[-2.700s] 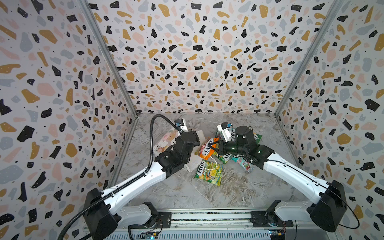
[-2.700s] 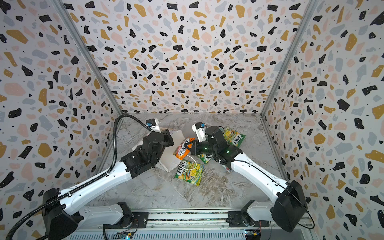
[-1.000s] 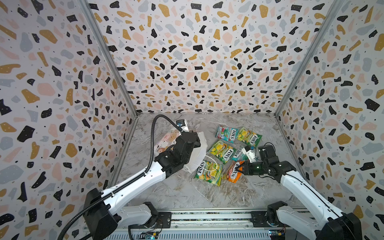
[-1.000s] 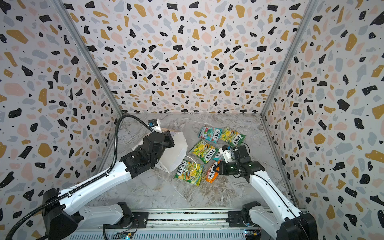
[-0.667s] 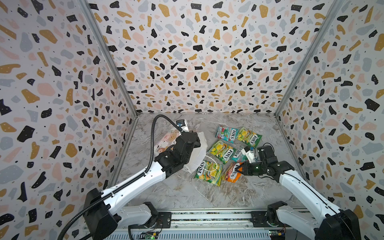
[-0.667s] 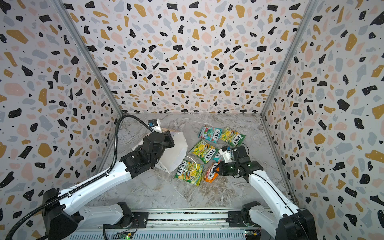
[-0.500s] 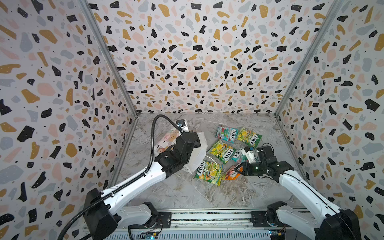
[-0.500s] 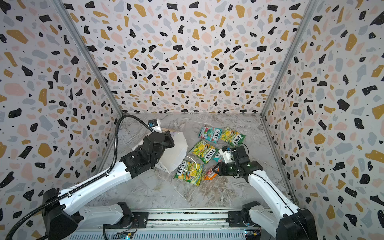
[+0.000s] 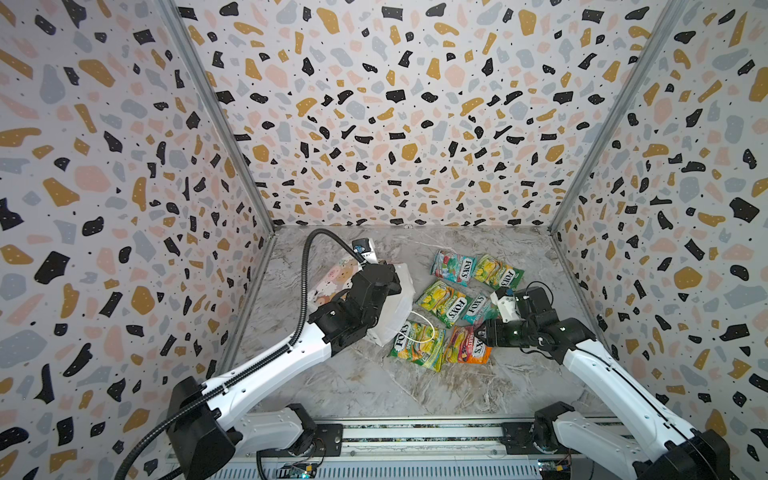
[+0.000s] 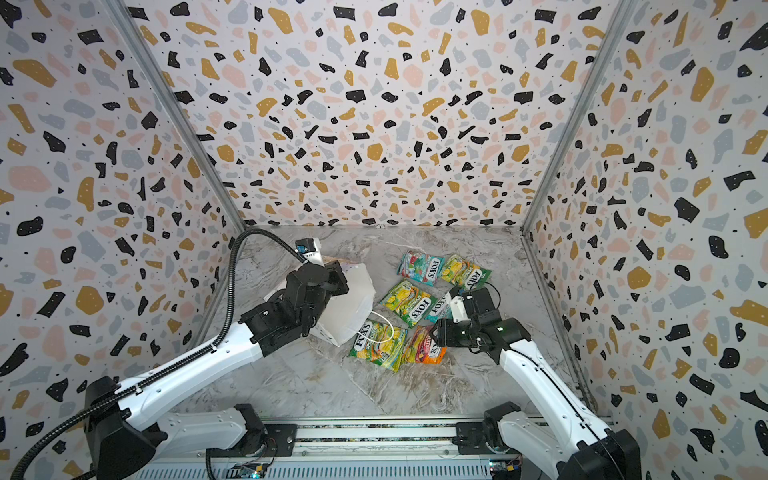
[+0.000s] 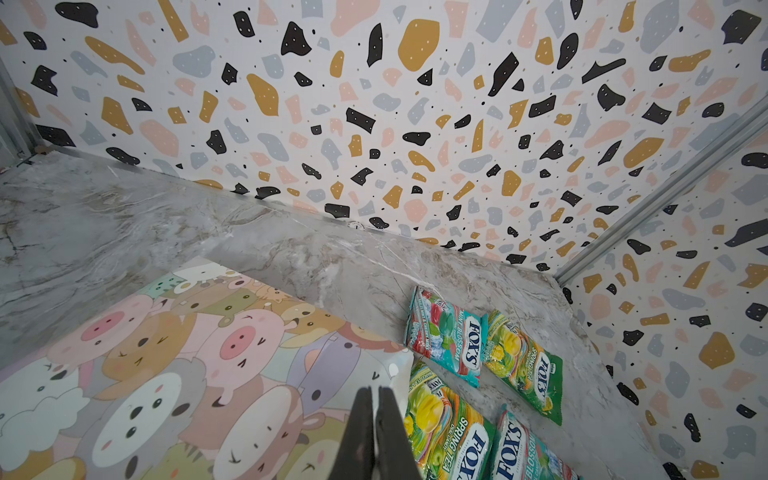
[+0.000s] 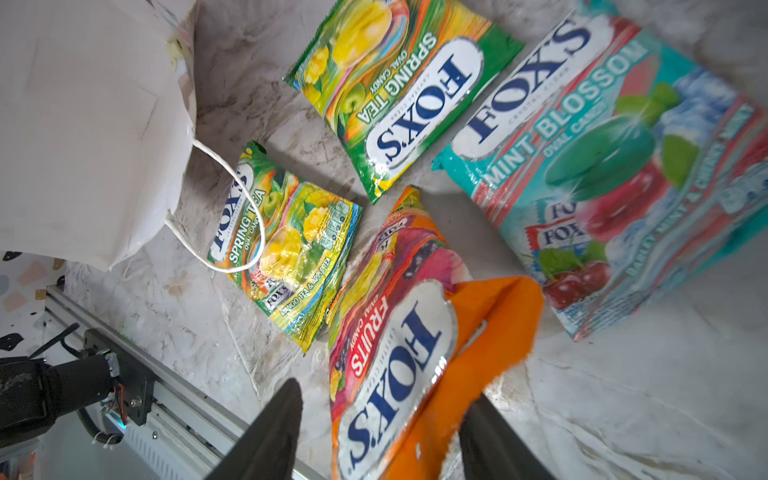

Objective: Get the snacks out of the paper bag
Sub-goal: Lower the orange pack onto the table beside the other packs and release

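Six packets are out on the desk (image 9: 374,386) now, and the sixth has only just landed! A moment ago the right hand (image 12: 384,395) was clenched on the orange packet (image 9: 465,348), having carried it away from the bag's mouth toward the near right. Now its fingers (image 12: 286,411) stand well apart, one on each side of the packet's end. That's a release: the orange packet lies flat on the desk, its left edge touching the near green-yellow packet (image 9: 417,343).

The other four sit just where they were. Two lie side by side at the far end, a teal-red packet (image 9: 453,267) and a green-yellow packet (image 9: 498,272). Between those and the near pair lie another green-yellow one (image 9: 442,301) and a second teal-red one (image 9: 476,309), partly hidden by the right arm.

Over on the left, nothing has moved. The left hand (image 11: 376,395) stays clenched tight at the top of the paper bag (image 9: 397,307), though I can't tell whether paper is pinched in it. The bag lies on its side, mouth toward the packets, with its cord handle (image 9: 424,330) looped over the near green-yellow packet.

So what does it mean? The job looks close to finished. The bag's inside is out of sight, so whether anything remains in there I can't say. The right hand needs only to back off cleanly without dragging the orange packet along.
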You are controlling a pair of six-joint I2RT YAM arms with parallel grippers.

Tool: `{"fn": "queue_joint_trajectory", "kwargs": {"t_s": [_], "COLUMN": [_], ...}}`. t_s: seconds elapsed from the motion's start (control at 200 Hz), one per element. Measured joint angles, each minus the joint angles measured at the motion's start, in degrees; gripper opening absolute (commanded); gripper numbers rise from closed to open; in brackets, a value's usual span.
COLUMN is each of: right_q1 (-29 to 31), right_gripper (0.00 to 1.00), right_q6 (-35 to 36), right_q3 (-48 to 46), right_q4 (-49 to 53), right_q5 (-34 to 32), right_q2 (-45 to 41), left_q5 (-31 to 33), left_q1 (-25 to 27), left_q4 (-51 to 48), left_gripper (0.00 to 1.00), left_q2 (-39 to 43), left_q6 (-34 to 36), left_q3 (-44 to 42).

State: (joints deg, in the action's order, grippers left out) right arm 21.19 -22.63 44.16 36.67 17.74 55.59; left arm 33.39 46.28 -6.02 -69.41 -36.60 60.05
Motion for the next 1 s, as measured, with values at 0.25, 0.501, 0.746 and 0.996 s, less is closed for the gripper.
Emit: {"fn": "queue_joint_trajectory", "kwargs": {"t_s": [0.25,0.501,0.746,0.996], "right_q1": [0.00,0.00,0.00,4.13], "right_gripper": [0.64,0.64,0.65,0.65], "right_q6": [-0.90,-1.75,-1.97,-4.35], "right_q3": [1.27,1.22,-2.93,-6.99], "right_q4": [1.75,1.22,-5.84,-18.08], "right_q5": [-8.02,-9.27,-1.68,14.08], "right_q2": [-4.26,-5.33,-5.40,-2.49], "left_q5": [-0.07,-0.39,-2.78,-4.44], "left_q1": [0.00,0.00,0.00,0.00], "left_q4": [0.00,-0.02,-0.17,0.00], "left_gripper": [0.00,0.00,0.00,0.00], "left_q2": [0.00,0.17,0.31,1.66], "left_q6": [0.00,0.02,0.24,0.22], "left_q3": [0.00,0.00,1.38,2.23]}}
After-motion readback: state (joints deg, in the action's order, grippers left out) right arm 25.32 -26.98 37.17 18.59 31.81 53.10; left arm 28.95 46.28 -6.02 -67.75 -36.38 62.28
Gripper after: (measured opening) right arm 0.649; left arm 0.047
